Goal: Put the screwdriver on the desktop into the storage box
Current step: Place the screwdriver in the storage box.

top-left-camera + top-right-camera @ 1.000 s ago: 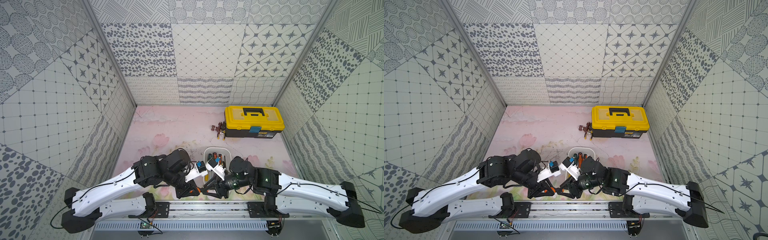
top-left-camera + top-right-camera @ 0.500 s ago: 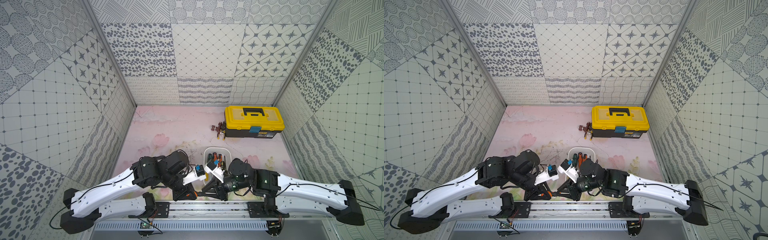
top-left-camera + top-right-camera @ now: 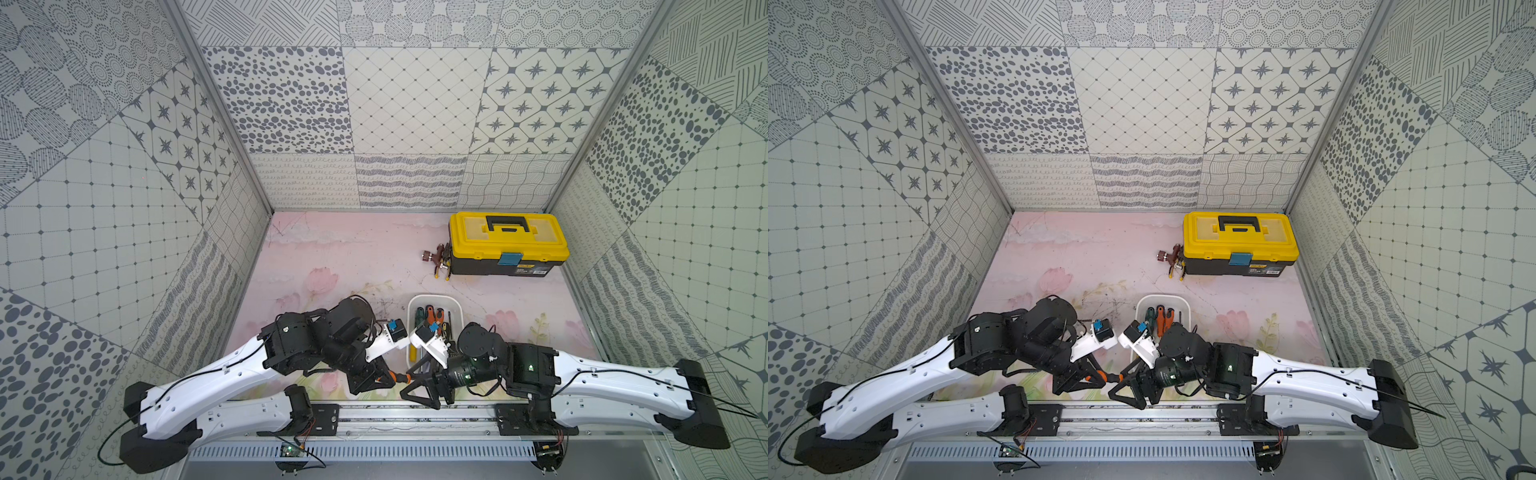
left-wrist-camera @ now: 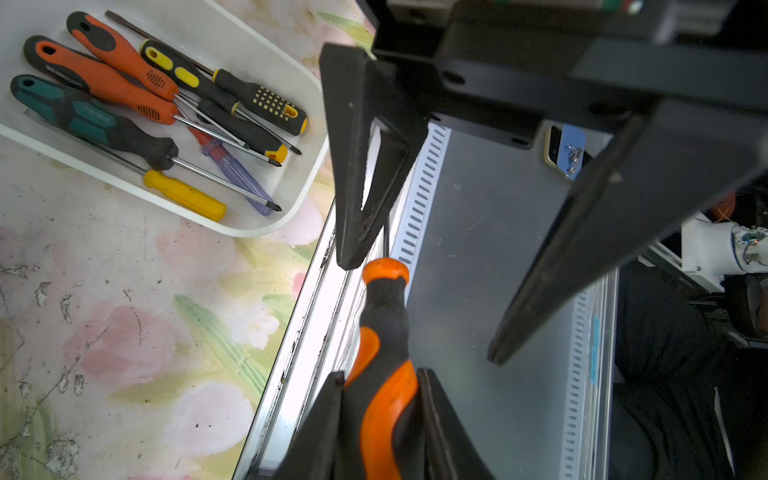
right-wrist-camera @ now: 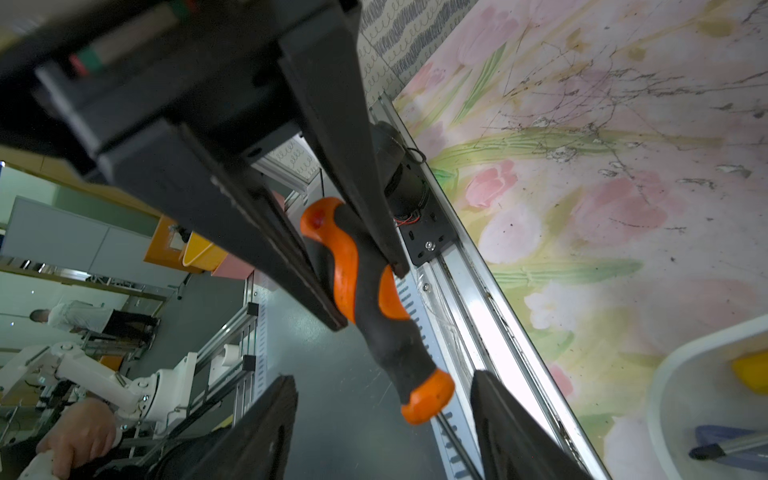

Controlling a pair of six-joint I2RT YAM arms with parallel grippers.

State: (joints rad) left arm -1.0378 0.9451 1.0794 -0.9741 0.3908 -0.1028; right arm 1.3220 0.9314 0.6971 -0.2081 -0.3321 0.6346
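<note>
An orange-and-black screwdriver (image 4: 384, 316) hangs level over the front edge of the desktop (image 3: 353, 257). My left gripper (image 4: 380, 374) is shut on its handle, which shows in both top views (image 3: 401, 377) (image 3: 1113, 377). My right gripper (image 5: 382, 376) faces it, open, with its fingers on either side of the orange collar and not touching. The thin shaft runs on between them. The white storage box (image 3: 434, 300) stands just behind both grippers and holds several screwdrivers (image 4: 124, 104).
A yellow-lidded black toolbox (image 3: 509, 241) stands at the back right with small brown parts (image 3: 438, 257) beside it. The metal rail (image 3: 415, 411) runs along the front under the grippers. Patterned walls close in three sides.
The right gripper's jaws have spread wide apart around the screwdriver's collar. The left gripper keeps its hold on the handle, and both arms have stayed at the front edge.
</note>
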